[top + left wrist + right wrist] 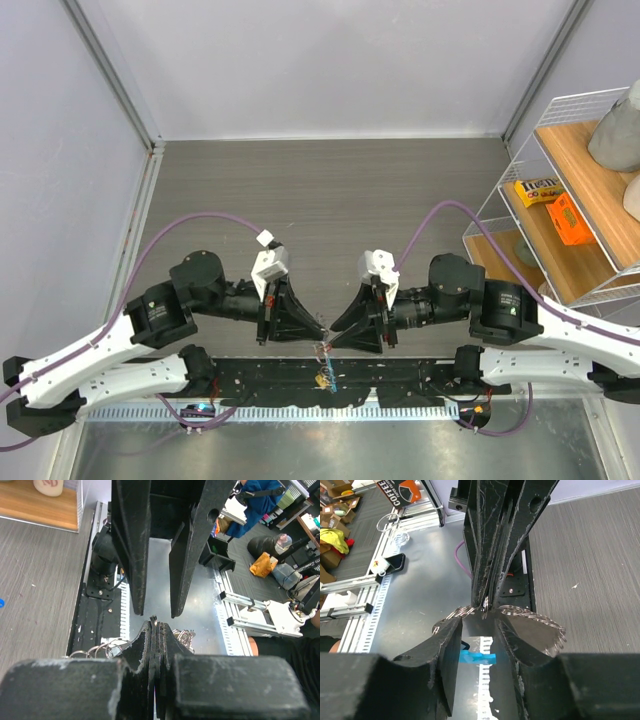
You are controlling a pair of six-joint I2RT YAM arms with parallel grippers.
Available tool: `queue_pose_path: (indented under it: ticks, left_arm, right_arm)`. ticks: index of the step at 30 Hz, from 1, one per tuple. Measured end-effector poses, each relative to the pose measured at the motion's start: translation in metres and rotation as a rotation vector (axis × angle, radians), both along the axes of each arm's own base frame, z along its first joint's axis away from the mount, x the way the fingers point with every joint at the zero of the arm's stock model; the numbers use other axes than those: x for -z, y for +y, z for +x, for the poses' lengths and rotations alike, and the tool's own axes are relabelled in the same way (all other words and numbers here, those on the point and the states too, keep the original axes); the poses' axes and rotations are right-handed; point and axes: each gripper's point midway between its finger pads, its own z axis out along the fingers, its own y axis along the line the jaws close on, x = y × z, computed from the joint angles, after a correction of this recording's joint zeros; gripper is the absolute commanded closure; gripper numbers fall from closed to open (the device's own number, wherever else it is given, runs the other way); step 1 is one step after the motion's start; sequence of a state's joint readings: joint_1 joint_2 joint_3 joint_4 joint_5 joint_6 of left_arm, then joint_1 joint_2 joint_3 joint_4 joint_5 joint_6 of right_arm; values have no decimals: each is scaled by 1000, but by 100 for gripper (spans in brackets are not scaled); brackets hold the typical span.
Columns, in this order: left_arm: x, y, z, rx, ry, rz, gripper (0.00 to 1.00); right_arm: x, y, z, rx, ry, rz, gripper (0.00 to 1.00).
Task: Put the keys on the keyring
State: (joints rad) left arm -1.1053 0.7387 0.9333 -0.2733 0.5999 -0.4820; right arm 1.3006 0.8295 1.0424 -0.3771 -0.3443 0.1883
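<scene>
The keyring (535, 616) is a thin silvery jagged loop hanging in the air between the two arms, and its coils also show in the left wrist view (95, 650). My left gripper (154, 621) is shut on the keyring's wire, a short end of which pokes out at the tips. My right gripper (479, 622) faces it, open, its fingers (451, 645) on either side of the ring just under the left tips. A light-blue band (477, 657) hangs below. In the top view a small yellow and blue cluster (325, 379) dangles under both grippers (327, 340); I cannot make out single keys.
A black mounting rail (250, 380) and a metal bench surface (300, 450) lie beneath the grippers. At the right stands a white wire shelf (520, 150) with wooden boards, an orange box (567, 218) and a yellow bag (536, 190). Grey wood-grain table (330, 200) stretches behind the arms.
</scene>
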Motion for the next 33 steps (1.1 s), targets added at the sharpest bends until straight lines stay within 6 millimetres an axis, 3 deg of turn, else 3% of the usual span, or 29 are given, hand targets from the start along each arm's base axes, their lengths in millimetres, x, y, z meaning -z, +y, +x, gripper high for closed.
queue_pose_path:
  ticks: [8,16,33]
  left_arm:
    - [6,2,-1,5,1,22,100]
    - [6,2,-2,8,4,27,100]
    - [6,0,-4,31,10,33,100]
  right_arm:
    - [-5,-1,-1,-4,-1,6,65]
    - [4,4,1,-2,8,-25,67]
    - [9,9,1,-10,13,-67,90]
